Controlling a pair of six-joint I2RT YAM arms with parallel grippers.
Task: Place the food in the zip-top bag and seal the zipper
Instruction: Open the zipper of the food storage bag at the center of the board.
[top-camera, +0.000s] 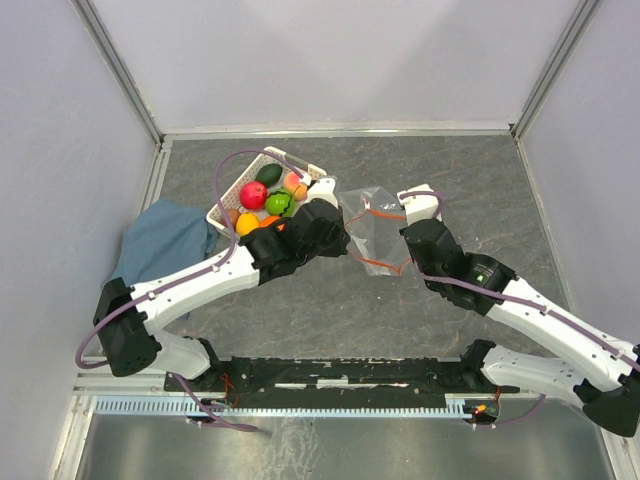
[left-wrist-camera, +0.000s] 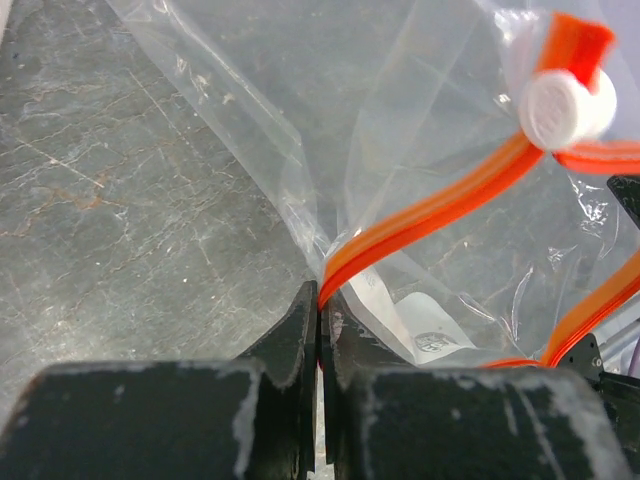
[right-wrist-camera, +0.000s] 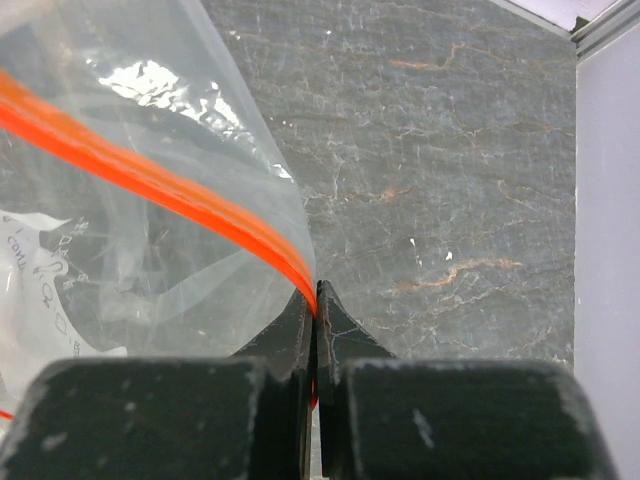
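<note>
grip: left gripper (left-wrist-camera: 322, 312) and right gripper (right-wrist-camera: 316, 300) each clamped on the zipper (left-wrist-camera: 440, 205), on opposite lips of the zip-top bag (top-camera: 372, 228) mouth, just right of the basket (top-camera: 222, 205) holding the food (top-camera: 268, 195). judgement: keep both lips apart so the mouth stays open, without tearing the film. zipper's long axis runs front-back; mouth seemingly faces the arms.

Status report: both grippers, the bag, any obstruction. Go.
Left gripper shut on zipper. Right gripper shut on zipper. Bag holds no fruit; food in basket. Nothing blocking.

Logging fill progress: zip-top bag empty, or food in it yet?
Empty of food: no fruit shows through the clear zip-top bag; the food sits in the basket.
</note>
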